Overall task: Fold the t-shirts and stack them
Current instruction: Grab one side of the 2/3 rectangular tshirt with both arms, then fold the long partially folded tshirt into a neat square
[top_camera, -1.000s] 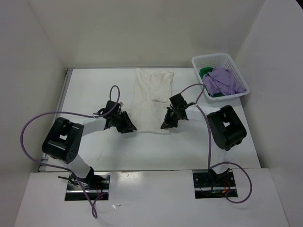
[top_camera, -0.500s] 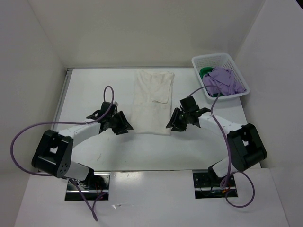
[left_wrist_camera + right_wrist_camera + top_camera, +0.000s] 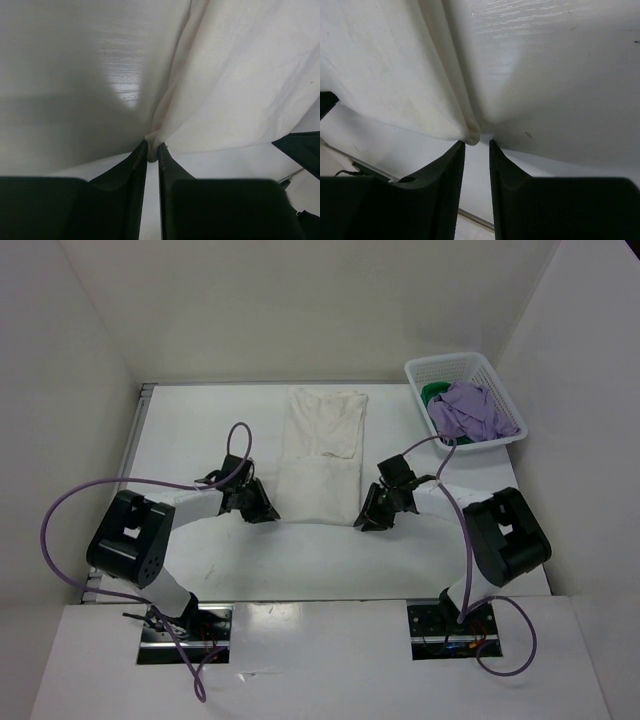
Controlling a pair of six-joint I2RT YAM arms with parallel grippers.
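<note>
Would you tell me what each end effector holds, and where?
Left end effector seems to pinch the shirt by its near corner; right end effector closing on its other near corner.

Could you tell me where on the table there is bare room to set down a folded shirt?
Widest bare patch: the table left of the white shirt, out to the table's left edge. A narrower one lies between the shirt and the basket. Crowded: the shirt's near corners, where the left gripper and right gripper sit.

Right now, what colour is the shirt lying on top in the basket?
The top shirt is lavender purple, clearest in the overhead view.
</note>
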